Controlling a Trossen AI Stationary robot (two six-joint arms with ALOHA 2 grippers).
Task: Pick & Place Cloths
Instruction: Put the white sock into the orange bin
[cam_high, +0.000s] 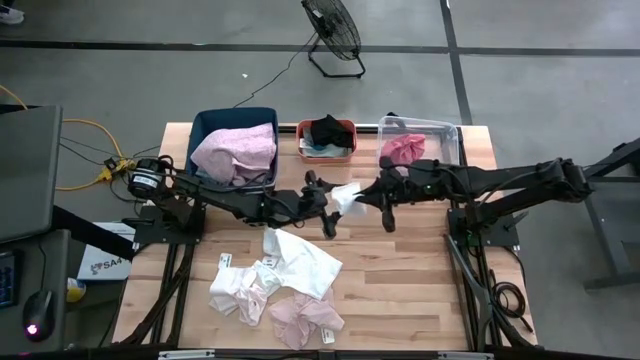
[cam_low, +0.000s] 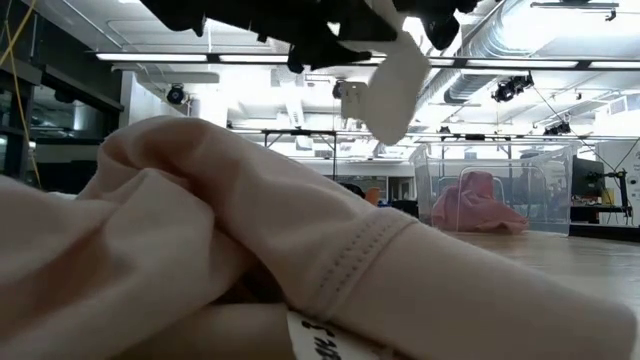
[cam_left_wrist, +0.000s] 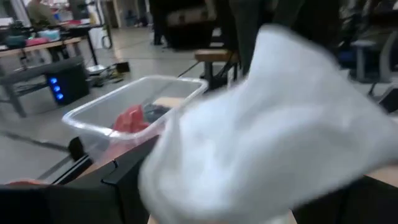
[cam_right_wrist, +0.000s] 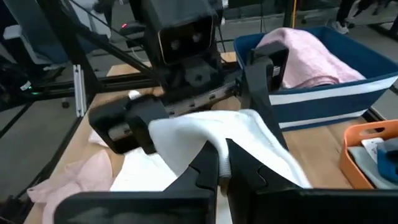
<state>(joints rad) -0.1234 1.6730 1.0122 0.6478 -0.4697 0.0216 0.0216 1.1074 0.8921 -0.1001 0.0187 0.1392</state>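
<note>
pale pink fabric (cam_low: 200, 250) filled the near part of the low view, one of several cloths lying loose on the near half of the counter (cam_high: 420, 280). beside it on the wood lay a white garment (cam_high: 300, 260) and a pink crumpled piece (cam_high: 305, 320), close together.

above the middle of the counter the two arms met. the right end effector (cam_right_wrist: 222, 163) had its fingers pressed together, pinching a small white cloth (cam_high: 349, 196) that hung clear of the counter. the left end effector (cam_high: 325, 208) stood just beside that cloth with its fingers spread wide, one on each side of it, not pinching it.

along the far edge stood three bins. the blue bin (cam_high: 205, 130) on the left held a heap of pink cloth (cam_high: 238, 152). the orange bin (cam_high: 303, 130) in the middle held black fabric (cam_high: 328, 130) over something light blue. the clear bin (cam_high: 445, 130) on the right held a pink-red cloth (cam_high: 404, 150).

a floor fan (cam_high: 332, 32) stood on the floor beyond the counter, well apart.
</note>
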